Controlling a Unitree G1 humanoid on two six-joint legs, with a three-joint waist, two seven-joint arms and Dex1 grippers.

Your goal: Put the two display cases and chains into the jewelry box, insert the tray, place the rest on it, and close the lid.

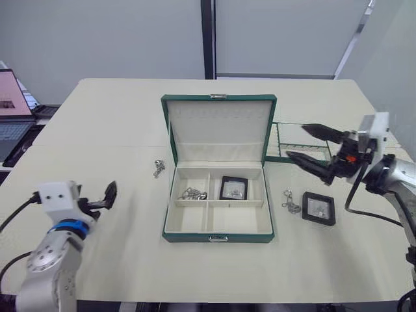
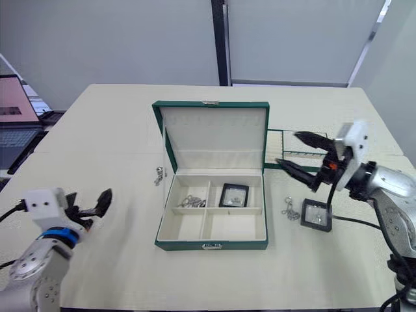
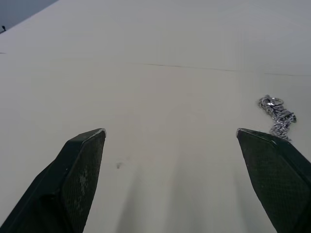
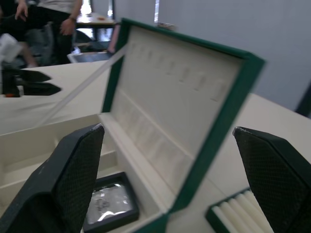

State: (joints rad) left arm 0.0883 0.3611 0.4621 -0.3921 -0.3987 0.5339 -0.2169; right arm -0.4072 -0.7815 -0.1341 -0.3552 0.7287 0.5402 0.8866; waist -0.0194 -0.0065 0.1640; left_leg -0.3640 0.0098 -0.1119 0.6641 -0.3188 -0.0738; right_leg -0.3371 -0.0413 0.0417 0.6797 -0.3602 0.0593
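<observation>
Head view: jewelry box (image 1: 218, 235) is sitting open, lid (image 1: 220, 130) upright; one display case (image 1: 233, 188) and a chain (image 1: 193, 194) are lying inside. We're holding the right gripper (image 1: 312, 146) wide open, empty, above the second case (image 1: 318, 208) and loose chain (image 1: 290, 201), probably next picks. Tray (image 1: 275, 144) is waiting behind.

Left wrist: left gripper (image 3: 172, 141) is gaping, empty, facing another chain (image 3: 277, 114).

Right wrist: laptop (image 1: 13, 110) isn't in the way.

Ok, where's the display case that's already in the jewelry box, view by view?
Left eye: display case in the jewelry box's far right compartment.
Right eye: display case, same compartment.
Right wrist: display case at the lid's foot.
Left wrist: a loose chain on the table instead.
Landmark: the upright lid.
</observation>
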